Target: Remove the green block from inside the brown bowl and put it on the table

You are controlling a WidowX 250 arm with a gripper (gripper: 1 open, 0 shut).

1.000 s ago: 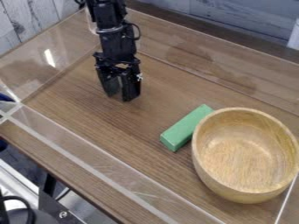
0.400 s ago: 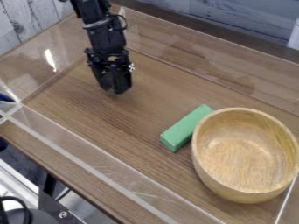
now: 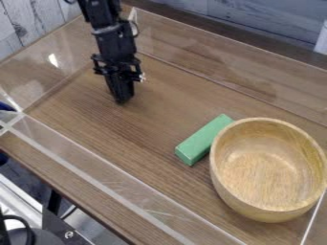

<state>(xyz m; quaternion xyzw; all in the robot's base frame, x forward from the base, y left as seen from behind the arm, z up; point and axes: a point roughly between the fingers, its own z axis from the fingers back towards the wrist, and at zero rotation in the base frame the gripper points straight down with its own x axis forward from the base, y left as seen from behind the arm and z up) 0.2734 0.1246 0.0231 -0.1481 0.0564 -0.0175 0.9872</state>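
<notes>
The green block (image 3: 204,140) lies flat on the table (image 3: 115,144), just left of the brown bowl (image 3: 270,169) and touching or nearly touching its rim. The bowl's inside holds nothing. My gripper (image 3: 121,97) stands well away from both, up and to the left, pointing steeply down at the tabletop. Its black fingers are pressed together and nothing is between them.
Low clear acrylic walls (image 3: 76,177) run along the table's front and left edges. The black arm (image 3: 107,29) rises from the gripper toward the top left. A grey wall lies behind the table.
The gripper's fingers have shut from partly open. The hand has shifted slightly to the left in the picture. Block and bowl have not moved.
</notes>
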